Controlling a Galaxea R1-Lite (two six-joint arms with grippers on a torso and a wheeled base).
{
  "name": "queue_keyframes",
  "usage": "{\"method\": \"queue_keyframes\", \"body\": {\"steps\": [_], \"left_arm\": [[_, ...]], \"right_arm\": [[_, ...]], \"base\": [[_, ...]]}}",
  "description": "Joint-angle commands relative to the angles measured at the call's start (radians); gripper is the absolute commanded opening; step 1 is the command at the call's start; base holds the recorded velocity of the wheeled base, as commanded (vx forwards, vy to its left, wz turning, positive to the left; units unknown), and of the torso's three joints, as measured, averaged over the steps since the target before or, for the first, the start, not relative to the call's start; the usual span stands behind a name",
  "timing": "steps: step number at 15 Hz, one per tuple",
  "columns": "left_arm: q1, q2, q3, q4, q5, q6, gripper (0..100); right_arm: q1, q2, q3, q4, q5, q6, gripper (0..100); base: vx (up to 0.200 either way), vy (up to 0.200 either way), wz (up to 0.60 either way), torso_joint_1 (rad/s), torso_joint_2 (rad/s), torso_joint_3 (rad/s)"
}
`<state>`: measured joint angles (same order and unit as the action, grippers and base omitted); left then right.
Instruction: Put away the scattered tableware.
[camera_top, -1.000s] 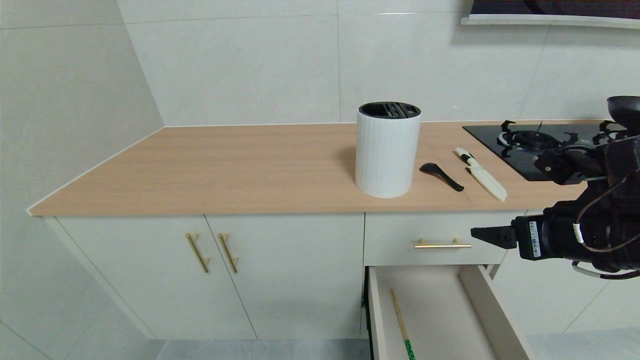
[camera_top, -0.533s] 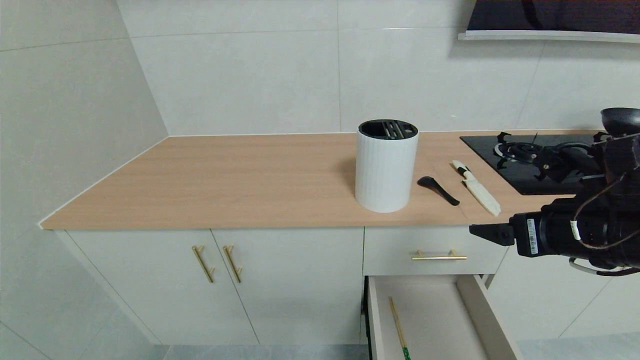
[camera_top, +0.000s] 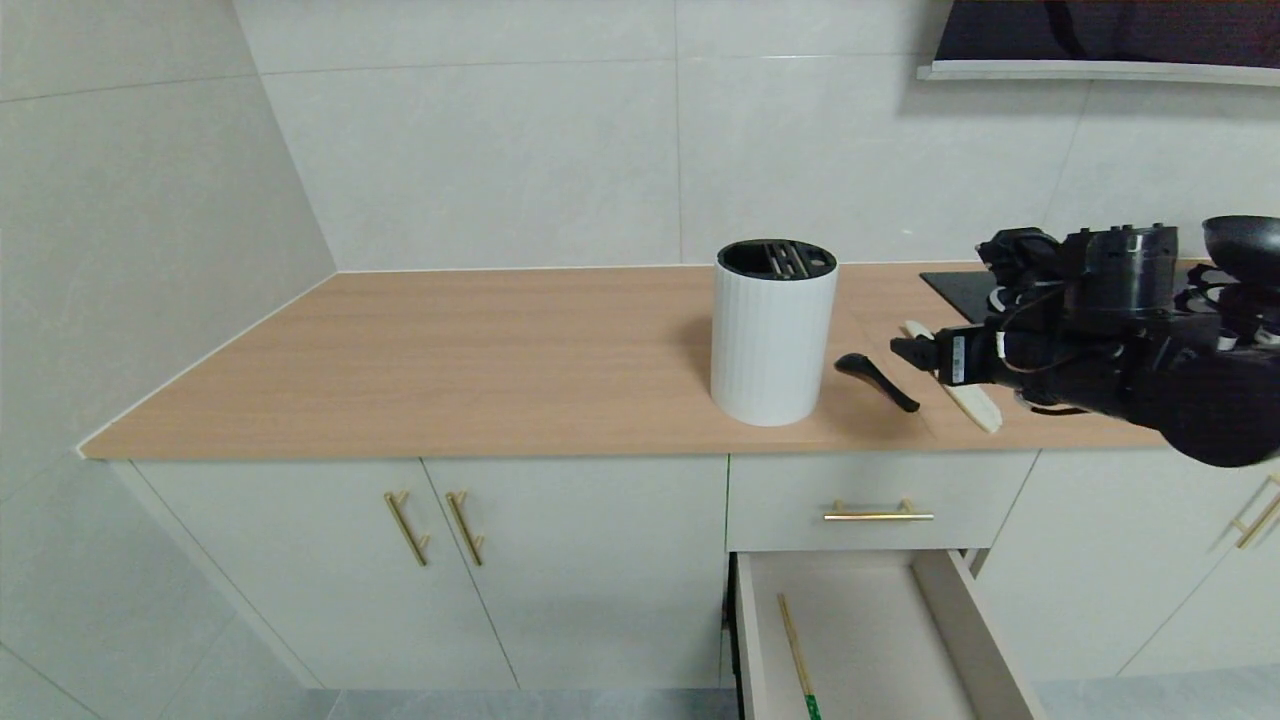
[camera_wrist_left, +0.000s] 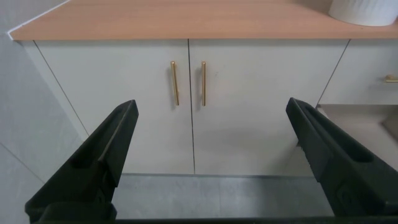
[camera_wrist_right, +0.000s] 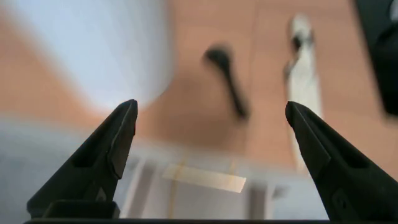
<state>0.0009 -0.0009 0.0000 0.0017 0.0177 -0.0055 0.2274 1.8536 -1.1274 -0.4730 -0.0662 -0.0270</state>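
Right tool (camera_top: 900, 350) over bench (camera_top: 500, 360), fingers spread, nothing between them.

Right tool (camera_wrist_right: 209, 124) hangs above the bench's front edge, apart from all tableware. Black spoon (camera_top: 878, 380) (camera_wrist_right: 227, 78) lies flat just below and ahead of its tips. Pale knife (camera_top: 975, 405) (camera_wrist_right: 303, 68) lies flat beneath the tool, partly hidden by it, beside the spoon, not touching. White holder (camera_top: 773, 340) stands upright farther ahead of the tips, past the spoon. Open drawer (camera_top: 955, 620) sits well below the tool, a chopstick (camera_top: 795, 645) inside. Left tool (camera_wrist_left: 211, 109) also spread, empty, low down, facing cabinet doors (camera_wrist_left: 186, 124).
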Motion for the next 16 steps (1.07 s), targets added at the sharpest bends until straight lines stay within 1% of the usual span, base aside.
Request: {"method": "queue_keyframes", "body": {"steps": [1, 2, 3, 4, 5, 7, 11, 14, 16], "left_arm": [[0.001, 0.001, 0.000, 0.000, 0.001, -0.001, 100], [0.001, 0.001, 0.000, 0.000, 0.001, -0.001, 100], [0.001, 0.001, 0.000, 0.000, 0.001, -0.001, 100], [0.001, 0.001, 0.000, 0.000, 0.001, -0.001, 100], [0.001, 0.001, 0.000, 0.000, 0.001, -0.001, 100], [0.001, 0.001, 0.000, 0.000, 0.001, -0.001, 100], [0.001, 0.001, 0.000, 0.000, 0.001, -0.001, 100], [0.001, 0.001, 0.000, 0.000, 0.001, -0.001, 100], [0.001, 0.001, 0.000, 0.000, 0.001, -0.001, 100]], "right_arm": [[-0.050, 0.202, -0.158, -0.016, 0.014, -0.062, 100], [-0.053, 0.214, -0.158, -0.018, 0.037, -0.065, 100], [-0.068, 0.236, -0.156, -0.018, 0.103, -0.068, 100], [-0.074, 0.248, -0.155, -0.021, 0.129, -0.068, 100], [-0.102, 0.277, -0.161, -0.021, 0.192, -0.068, 100], [-0.115, 0.305, -0.175, -0.019, 0.230, -0.070, 100], [-0.126, 0.343, -0.189, -0.019, 0.233, -0.071, 100], [-0.126, 0.389, -0.201, -0.026, 0.227, -0.110, 100], [-0.125, 0.423, -0.219, -0.030, 0.226, -0.111, 100]], "base": [[0.000, 0.000, 0.00, 0.000, 0.00, 0.000], [0.000, 0.000, 0.00, 0.000, 0.00, 0.000], [0.000, 0.000, 0.00, 0.000, 0.00, 0.000], [0.000, 0.000, 0.00, 0.000, 0.00, 0.000], [0.000, 0.000, 0.00, 0.000, 0.00, 0.000], [0.000, 0.000, 0.00, 0.000, 0.00, 0.000], [0.000, 0.000, 0.00, 0.000, 0.00, 0.000], [0.000, 0.000, 0.00, 0.000, 0.00, 0.000], [0.000, 0.000, 0.00, 0.000, 0.00, 0.000]]}}
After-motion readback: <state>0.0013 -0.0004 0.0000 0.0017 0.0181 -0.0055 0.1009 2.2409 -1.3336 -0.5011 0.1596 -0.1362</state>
